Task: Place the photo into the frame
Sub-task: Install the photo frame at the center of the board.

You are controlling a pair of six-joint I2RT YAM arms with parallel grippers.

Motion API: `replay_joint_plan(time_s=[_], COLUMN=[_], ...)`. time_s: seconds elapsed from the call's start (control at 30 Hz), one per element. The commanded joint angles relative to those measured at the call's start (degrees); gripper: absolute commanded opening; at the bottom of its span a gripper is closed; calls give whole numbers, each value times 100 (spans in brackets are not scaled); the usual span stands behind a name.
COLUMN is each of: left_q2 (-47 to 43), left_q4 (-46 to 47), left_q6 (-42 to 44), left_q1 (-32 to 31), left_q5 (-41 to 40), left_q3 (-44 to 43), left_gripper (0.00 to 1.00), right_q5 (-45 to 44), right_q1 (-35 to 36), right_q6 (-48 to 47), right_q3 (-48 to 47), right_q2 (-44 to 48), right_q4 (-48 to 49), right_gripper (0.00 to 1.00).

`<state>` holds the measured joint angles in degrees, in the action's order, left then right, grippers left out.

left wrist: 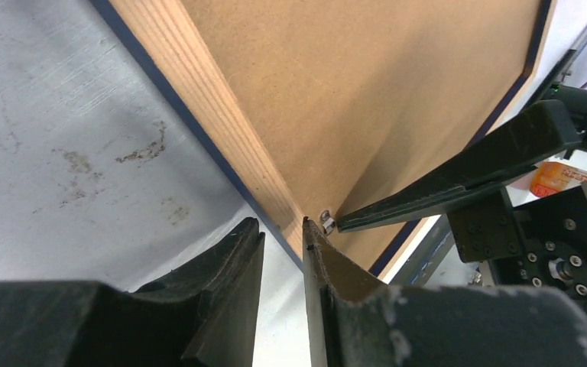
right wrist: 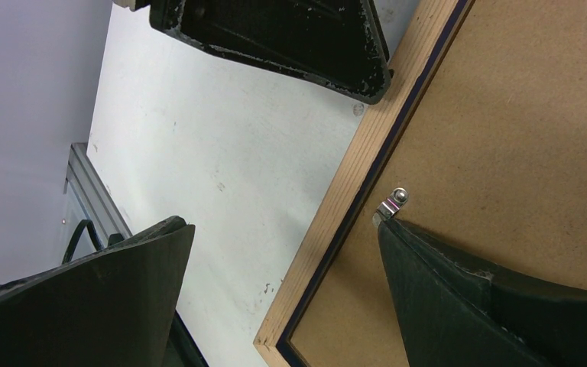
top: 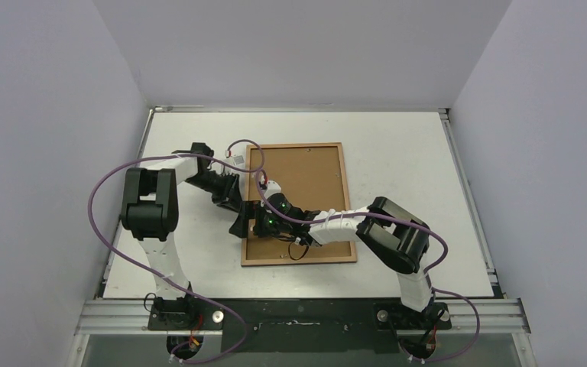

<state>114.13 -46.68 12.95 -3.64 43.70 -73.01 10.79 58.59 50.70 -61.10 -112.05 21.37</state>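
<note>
The frame [top: 345, 200] lies back side up on the table, with a brown backing board [top: 306, 180] set inside its light wood rail. The photo is out of view. My left gripper [top: 238, 215] is at the frame's left rail. Its jaws stand a narrow gap apart [left wrist: 279, 227], bare table shows in the gap, and the right finger rests over the rail [left wrist: 199, 99]. My right gripper [right wrist: 284, 225] is wide open and straddles the same rail [right wrist: 351, 176]. Its right fingertip touches a small metal clip [right wrist: 392, 202] on the board, and its left finger hangs over the table.
The two grippers crowd together at the frame's lower left [top: 258, 228]. Purple cables loop over the frame's upper left corner [top: 244, 149]. Grey walls enclose the white table [top: 397, 145], and a metal rail [top: 306, 312] carrying the arm bases runs along its near edge.
</note>
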Motion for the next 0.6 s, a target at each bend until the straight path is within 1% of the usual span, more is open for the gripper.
replay_joint_plan(time_s=[0.0,0.37,0.57], left_q2=[-255,143,196], left_q4=[-37,236,271], left_q6=[132,-44,-73], left_q1=[39,5,12], left_q5=[480,166,53], left_q3=[-148,-160,-152], left_gripper=[25,24,18], right_q5=[41,84,99], right_q1=[32,21,4], right_q6=[28,18,19], right_q3=[-143,-207,-224], right_q2=[-85,-159,-193], right_q4=[43,-5,12], right_gripper=[98,98,98])
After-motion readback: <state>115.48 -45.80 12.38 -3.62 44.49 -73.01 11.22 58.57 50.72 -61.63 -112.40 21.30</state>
